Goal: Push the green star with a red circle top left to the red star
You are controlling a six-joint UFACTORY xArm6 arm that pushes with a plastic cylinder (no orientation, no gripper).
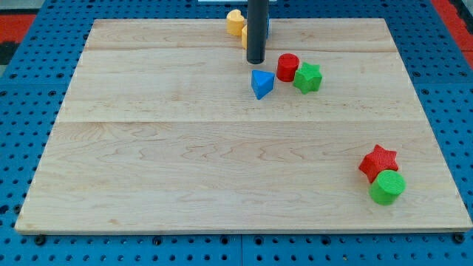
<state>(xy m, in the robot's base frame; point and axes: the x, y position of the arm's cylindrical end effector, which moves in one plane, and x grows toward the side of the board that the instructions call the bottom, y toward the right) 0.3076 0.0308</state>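
Observation:
The green star [308, 77] lies in the upper middle of the wooden board [185, 162], touching a red circle [287, 66] at its upper left. The red star [378, 162] lies at the lower right, touching a green circle [387, 187] just below it. My tip [256, 61] stands left of the red circle and just above a blue triangle [261, 83], apart from the green star.
A yellow block [236, 22] sits at the board's top edge, partly behind the rod; its shape is partly hidden. A sliver of blue shows behind the rod's right side. Blue pegboard [29, 89] surrounds the board.

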